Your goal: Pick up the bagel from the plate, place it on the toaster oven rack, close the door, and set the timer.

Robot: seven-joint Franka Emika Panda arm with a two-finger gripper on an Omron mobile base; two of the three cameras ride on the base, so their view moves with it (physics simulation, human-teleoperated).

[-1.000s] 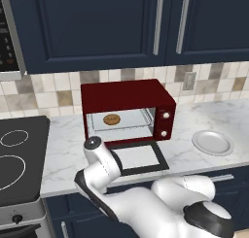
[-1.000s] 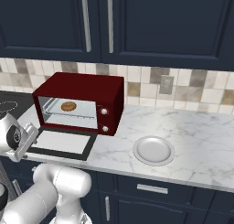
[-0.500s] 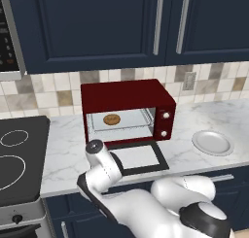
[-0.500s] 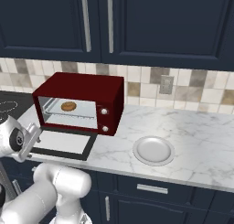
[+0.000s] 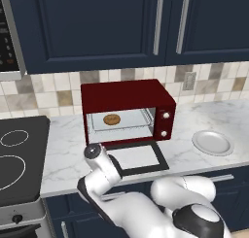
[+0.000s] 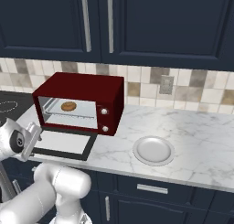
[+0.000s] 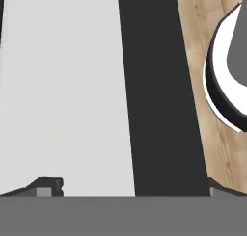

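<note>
Hanging low at the counter's front edge, the pincer (image 7: pixel 130 187) stands spread wide, pinching nothing, its tips over the folded-down door (image 5: pixel 138 158). Beyond and above it, the bagel (image 5: pixel 112 119) lies on the rack (image 5: pixel 127 127) inside the red oven (image 5: pixel 127 110). Far off to its right sits the plate (image 5: pixel 212 143).

The arm folds low, its gripper (image 7: pixel 129 187) spread wide (nothing held).

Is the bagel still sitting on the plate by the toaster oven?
No, the bagel lies on the toaster oven rack inside the red oven, and the plate on the counter to its right is bare.
</note>
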